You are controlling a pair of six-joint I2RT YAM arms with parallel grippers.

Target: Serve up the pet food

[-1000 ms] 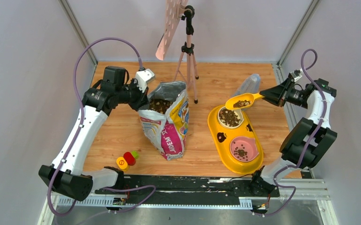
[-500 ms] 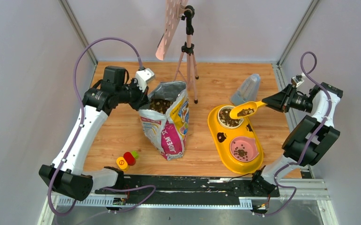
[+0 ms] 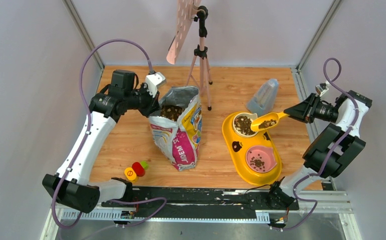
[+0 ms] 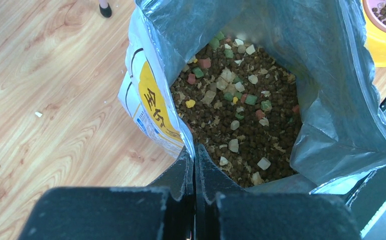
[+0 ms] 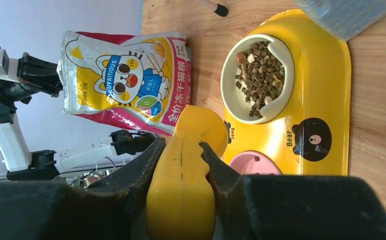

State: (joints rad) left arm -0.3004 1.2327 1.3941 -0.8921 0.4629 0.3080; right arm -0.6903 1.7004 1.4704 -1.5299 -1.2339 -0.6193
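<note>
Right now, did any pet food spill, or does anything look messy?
Nothing big. The pet food sits inside the white bowl, none around it on the yellow feeder. Only a couple of tiny crumbs lie on the wood beside the bag, too small to tell what they are.

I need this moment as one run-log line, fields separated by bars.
left hand: shut on bag rim | right hand: shut on scoop handle | scoop: holds pet food, near white bowl
</note>
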